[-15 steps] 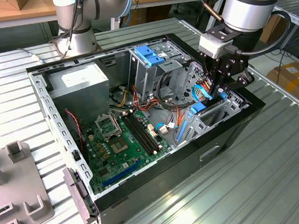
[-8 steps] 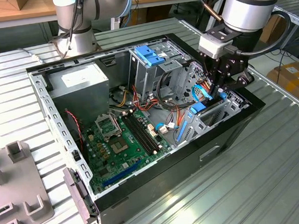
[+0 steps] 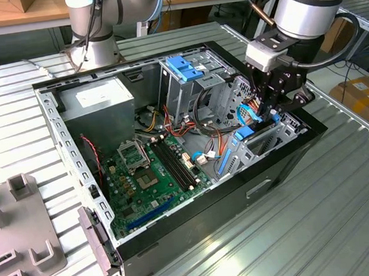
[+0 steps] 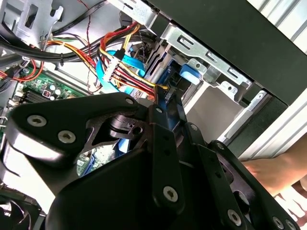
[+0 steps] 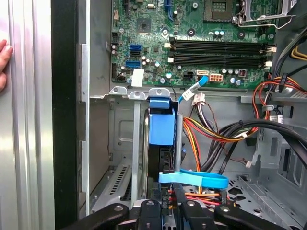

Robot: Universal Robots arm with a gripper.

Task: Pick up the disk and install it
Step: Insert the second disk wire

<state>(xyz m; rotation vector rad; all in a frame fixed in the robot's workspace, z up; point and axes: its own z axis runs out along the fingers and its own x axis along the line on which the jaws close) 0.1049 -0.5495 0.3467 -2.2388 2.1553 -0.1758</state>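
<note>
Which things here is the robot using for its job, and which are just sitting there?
For the job:
- the disk, standing on edge in the case's bay
- the gripper, right above it

Just sitting there:
- green motherboard
- power-supply box
- drive cage with blue cap
- bundle of coloured wires
- a person's hand on the table
</note>
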